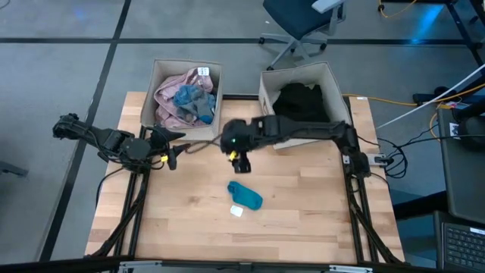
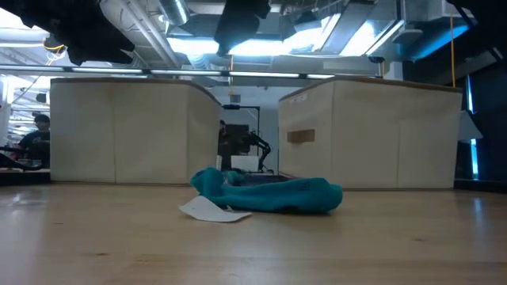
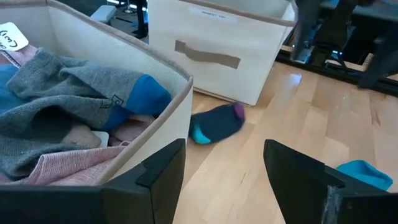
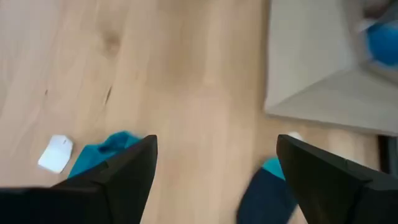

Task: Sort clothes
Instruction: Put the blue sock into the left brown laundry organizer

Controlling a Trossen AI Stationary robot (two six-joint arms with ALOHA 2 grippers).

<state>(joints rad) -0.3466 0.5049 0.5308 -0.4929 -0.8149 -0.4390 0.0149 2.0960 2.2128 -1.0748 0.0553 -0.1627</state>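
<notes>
A small teal sock [image 1: 245, 194] lies flat on the wooden table near its middle, and shows in the low view [image 2: 269, 195] too. A dark navy sock with a teal cuff [image 3: 216, 122] lies on the table between the two bins; the right wrist view [image 4: 266, 194] also catches it. My right gripper [image 1: 241, 160] hangs open above the table between these two socks, slanting down, its fingers [image 4: 134, 163] wide apart around nothing. My left gripper [image 1: 173, 152] waits open [image 3: 224, 149] at the left bin's near corner. More clothes fill both bins.
The left beige bin [image 1: 154, 85] holds pink, grey and blue garments [image 3: 74, 106]. The right bin [image 1: 267, 85] holds black clothes [image 1: 299, 102]. A small white paper tag [image 1: 236, 211] lies beside the teal sock. Bare wood stretches toward the table's near edge.
</notes>
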